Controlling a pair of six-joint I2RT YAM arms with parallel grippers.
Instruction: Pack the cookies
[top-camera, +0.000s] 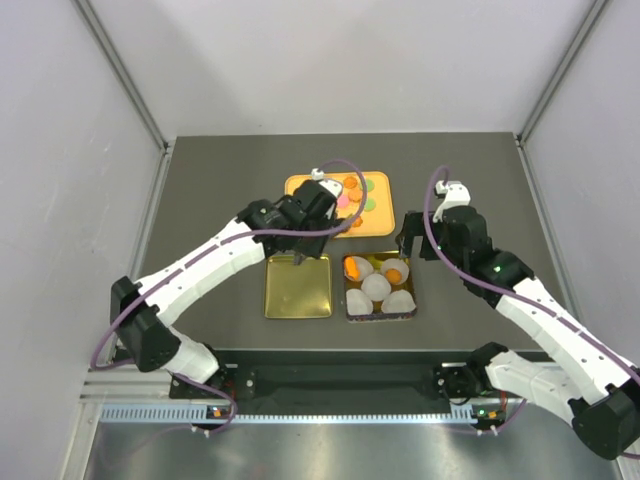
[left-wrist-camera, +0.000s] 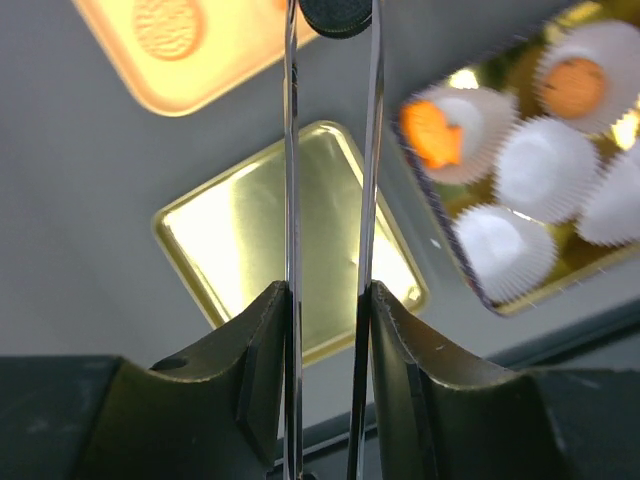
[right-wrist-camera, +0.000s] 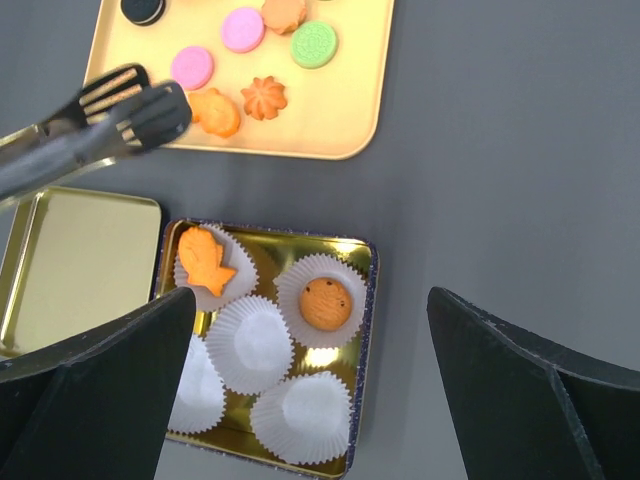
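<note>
The cookies lie on an orange tray (right-wrist-camera: 330, 120) (top-camera: 300, 185): pink (right-wrist-camera: 243, 28), green (right-wrist-camera: 314, 43), orange (right-wrist-camera: 264, 98) and black (right-wrist-camera: 145, 8) ones. A gold tin (right-wrist-camera: 366, 290) (top-camera: 411, 300) holds several white paper cups; one has an orange fish-shaped cookie (right-wrist-camera: 205, 260), another a round orange cookie (right-wrist-camera: 325, 303). My left gripper (left-wrist-camera: 328, 290) (top-camera: 303, 225) is shut on metal tongs (left-wrist-camera: 290, 150) (right-wrist-camera: 130, 100). A black cookie (left-wrist-camera: 335, 15) sits between the tong tips. My right gripper (right-wrist-camera: 310, 340) (top-camera: 408, 243) is open and empty above the tin.
The tin's gold lid (top-camera: 298, 288) (left-wrist-camera: 250, 230) (right-wrist-camera: 70, 260) lies flat to the left of the tin, under the tongs. The dark table (top-camera: 200, 200) is walled in by white panels at the back and both sides.
</note>
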